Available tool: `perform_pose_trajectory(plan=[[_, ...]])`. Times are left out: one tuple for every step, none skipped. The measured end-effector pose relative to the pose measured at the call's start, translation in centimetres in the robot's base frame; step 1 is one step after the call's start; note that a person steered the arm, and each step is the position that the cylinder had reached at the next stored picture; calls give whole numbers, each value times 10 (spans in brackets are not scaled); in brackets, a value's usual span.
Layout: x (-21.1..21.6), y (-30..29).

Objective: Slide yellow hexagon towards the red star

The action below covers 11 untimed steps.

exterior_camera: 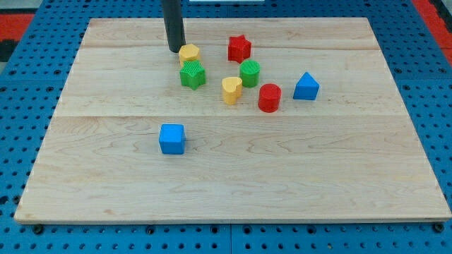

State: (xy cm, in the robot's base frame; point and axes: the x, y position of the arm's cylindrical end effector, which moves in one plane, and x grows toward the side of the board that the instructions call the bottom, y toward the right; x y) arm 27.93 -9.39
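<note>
The yellow hexagon [188,53] lies near the view's top, left of centre. The red star [239,48] sits to its right, with a gap of bare board between them. My tip [174,49] stands just left of the yellow hexagon, close to or touching its left side. The rod comes down from the view's top edge.
A green star-like block [192,74] sits directly below the yellow hexagon. A yellow heart [231,89], a green cylinder [249,73], a red cylinder [269,97] and a blue block [306,87] lie to the right. A blue cube [171,138] is lower left. The wooden board [353,176] rests on a blue pegboard.
</note>
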Motion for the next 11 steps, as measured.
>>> perform_pose_trajectory(plan=[[1, -9], [16, -23], [17, -23], [17, -12], [29, -10], [50, -10], [51, -10], [51, -10], [50, -6], [43, 5], [33, 13]])
